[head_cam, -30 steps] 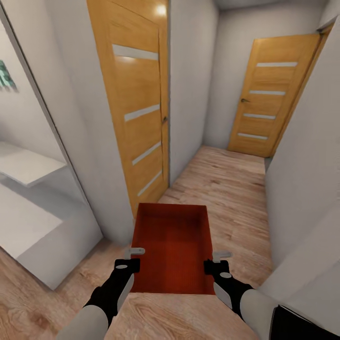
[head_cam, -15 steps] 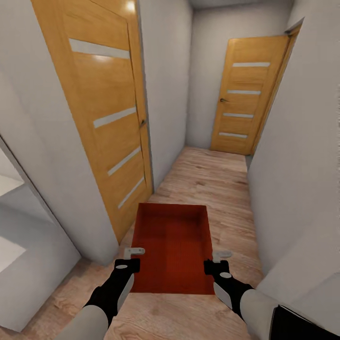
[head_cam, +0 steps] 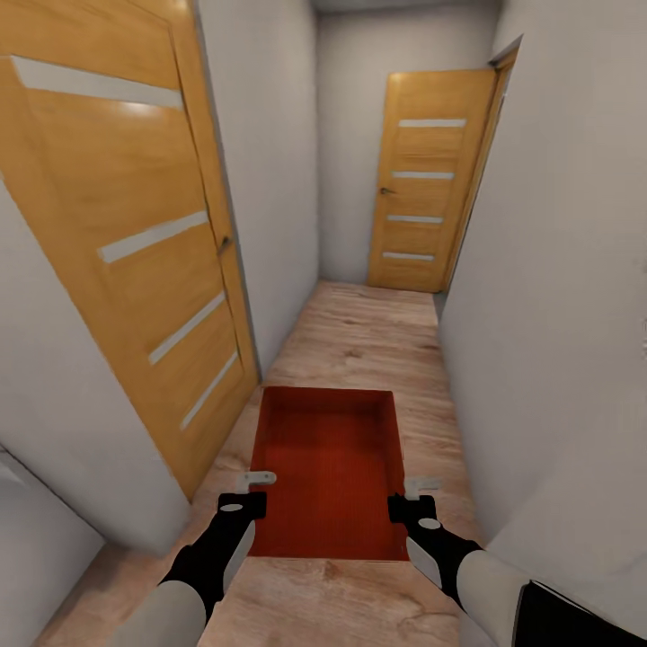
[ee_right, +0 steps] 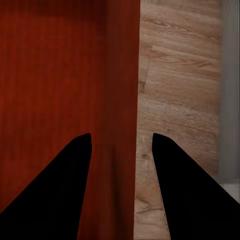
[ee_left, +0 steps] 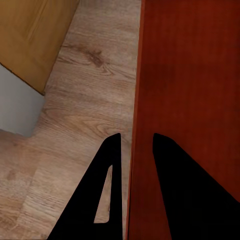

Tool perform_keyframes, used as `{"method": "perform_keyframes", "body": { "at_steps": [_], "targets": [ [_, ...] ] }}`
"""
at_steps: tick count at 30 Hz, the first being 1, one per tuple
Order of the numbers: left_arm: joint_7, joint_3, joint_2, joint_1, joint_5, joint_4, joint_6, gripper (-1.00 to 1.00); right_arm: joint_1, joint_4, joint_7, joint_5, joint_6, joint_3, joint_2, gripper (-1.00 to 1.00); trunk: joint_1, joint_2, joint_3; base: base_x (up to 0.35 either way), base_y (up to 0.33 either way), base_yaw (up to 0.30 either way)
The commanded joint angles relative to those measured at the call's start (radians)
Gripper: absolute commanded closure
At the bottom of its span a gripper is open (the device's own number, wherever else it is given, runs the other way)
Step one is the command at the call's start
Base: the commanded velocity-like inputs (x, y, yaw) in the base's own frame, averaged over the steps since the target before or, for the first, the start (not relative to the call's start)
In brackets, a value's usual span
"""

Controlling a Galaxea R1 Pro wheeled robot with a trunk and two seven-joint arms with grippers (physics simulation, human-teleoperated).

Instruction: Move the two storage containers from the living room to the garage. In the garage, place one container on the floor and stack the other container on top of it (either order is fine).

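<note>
Change: the whole head view had shifted since half a second before; the side door had grown larger and slid toward the picture's left, the far door had moved left too, and the white ledge seen earlier was gone, so the camera had moved. Both arms and the bin kept the same place in the frame.
Left claw (head_cam: pixel 259 490): nearly closed over the bin's left wall, one finger outside and one inside, as the left wrist view (ee_left: pixel 132 150) showed.
Right claw (head_cam: pixel 411 494): pinched the same way on the bin's right wall, the wall standing between its dark fingers (ee_right: pixel 120 150).
Storage container (head_cam: pixel 328 467): an orange-red rectangular open-top bin with low plain walls and a finely ribbed bottom, carried level between the two claws above the hallway floor, straight ahead of the robot.
Floor (head_cam: pixel 377 332): light wood planks with visible grain and knots.
Side door (head_cam: pixel 135 261): glossy honey-coloured wood with slanting frosted slits, close on the left.
Far door (head_cam: pixel 427 180): same wood, four pale horizontal slits, standing open at the corridor's end.
Walls (head_cam: pixel 548 270): plain pale grey, flat, on both sides.
</note>
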Motion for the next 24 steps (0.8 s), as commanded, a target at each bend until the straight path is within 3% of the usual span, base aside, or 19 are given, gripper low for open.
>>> {"method": "perform_keyframes", "body": {
  "at_steps": [1,7,24],
  "targets": [
    [0.006,0.003,0.001,0.0,-0.018,-0.003,0.01,1.0,-0.001,0.005,-0.004,-0.009,-0.004,-0.006,-0.005,1.0,0.001,-0.002,-0.002,0.322,0.0,-0.242],
    [0.006,0.003,0.001,0.0,-0.018,-0.003,0.01,1.0,-0.001,0.005,-0.004,-0.009,-0.004,-0.006,-0.005,1.0,0.001,-0.002,-0.002,0.322,0.0,-0.115],
    [0.006,0.003,0.001,0.0,-0.018,-0.003,0.01,1.0,-0.001,0.005,-0.004,-0.009,-0.004,-0.007,-0.005,1.0,0.001,-0.002,-0.002,0.322,0.0,-0.002]
  ]
}}
